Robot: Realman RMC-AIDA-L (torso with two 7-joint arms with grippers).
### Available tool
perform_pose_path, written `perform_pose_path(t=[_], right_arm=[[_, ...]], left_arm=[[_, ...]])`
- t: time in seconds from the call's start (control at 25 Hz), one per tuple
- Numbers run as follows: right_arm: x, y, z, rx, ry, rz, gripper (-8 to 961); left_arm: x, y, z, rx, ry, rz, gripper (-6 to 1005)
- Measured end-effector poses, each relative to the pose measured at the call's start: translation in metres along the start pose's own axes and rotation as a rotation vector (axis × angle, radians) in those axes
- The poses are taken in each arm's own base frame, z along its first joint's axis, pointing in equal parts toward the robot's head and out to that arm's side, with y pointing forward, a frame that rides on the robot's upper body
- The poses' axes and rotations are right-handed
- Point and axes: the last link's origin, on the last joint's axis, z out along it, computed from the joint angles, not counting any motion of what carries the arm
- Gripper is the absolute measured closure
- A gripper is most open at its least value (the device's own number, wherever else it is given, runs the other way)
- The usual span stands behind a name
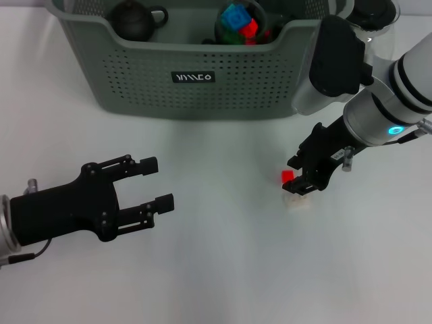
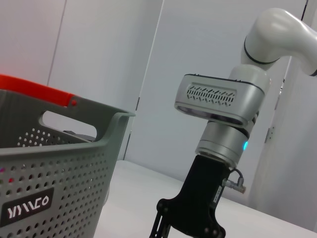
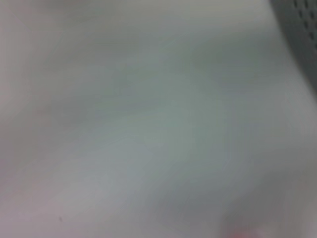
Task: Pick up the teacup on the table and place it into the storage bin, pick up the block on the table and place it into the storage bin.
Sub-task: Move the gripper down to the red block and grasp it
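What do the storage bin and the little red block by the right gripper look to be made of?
Storage bin: likely moulded plastic, matte grey-green, with perforated walls and cut-out handles. Red block at the right gripper: smooth, evenly coloured, probably plastic or painted wood; too small to tell.

You get bright, even overhead light on the glossy white table (image 1: 223, 270), with only soft, faint shadows under the grey-green perforated plastic storage bin (image 1: 196, 88). The right wrist view is wholly out of focus; the left wrist view stays sharp against pale walls.
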Motion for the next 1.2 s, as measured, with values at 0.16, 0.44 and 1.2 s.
perform_pose_path(t=[0.16,0.44,1.2], right_arm=[[0.002,-0.003,0.004,0.017,-0.006,0.008,462],[0.003,-0.005,0.011,0.021,-0.027,0.017,481],[0.004,-0.004,0.015,-0.010,-0.022,0.042,503]], left_arm=[[0.000,0.000,0.000,-0.001,0.000,0.000,278],[0.000,-0.001,0.001,0.005,-0.003,0.000,278],[-0.003,-0.001,0.002,0.019,-0.006,-0.007,279]])
